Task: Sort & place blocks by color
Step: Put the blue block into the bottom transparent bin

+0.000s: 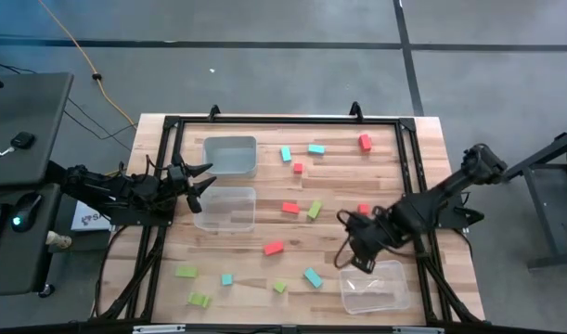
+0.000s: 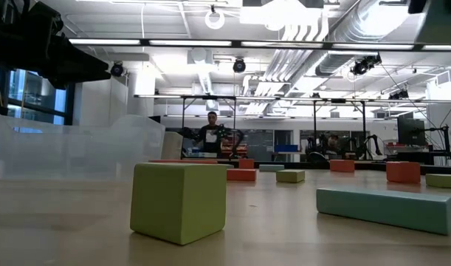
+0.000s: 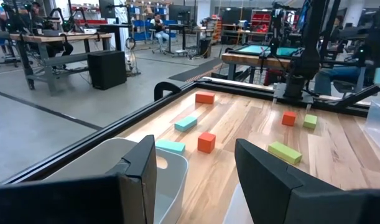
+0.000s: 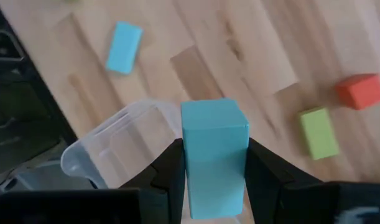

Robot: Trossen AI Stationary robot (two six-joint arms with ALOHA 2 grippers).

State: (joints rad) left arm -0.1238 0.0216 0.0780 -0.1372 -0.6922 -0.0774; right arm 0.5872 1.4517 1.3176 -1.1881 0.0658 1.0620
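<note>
The right gripper (image 4: 213, 180) is clamped on a teal block (image 4: 213, 155), hanging near the bench's front right corner, just beside a clear tub (image 1: 374, 286) and not yet squarely over it. If it lets go here, I judge the block could hit the rim and bounce onto the bench (image 1: 264, 223). The left gripper (image 3: 196, 180) waits at the left edge with jaws apart, holding nothing. Other blocks lie scattered between the back edge and the front. Only the right wrist view shows the held block; from above the gripper hides it, and the low view shows the left gripper at its upper left.
</note>
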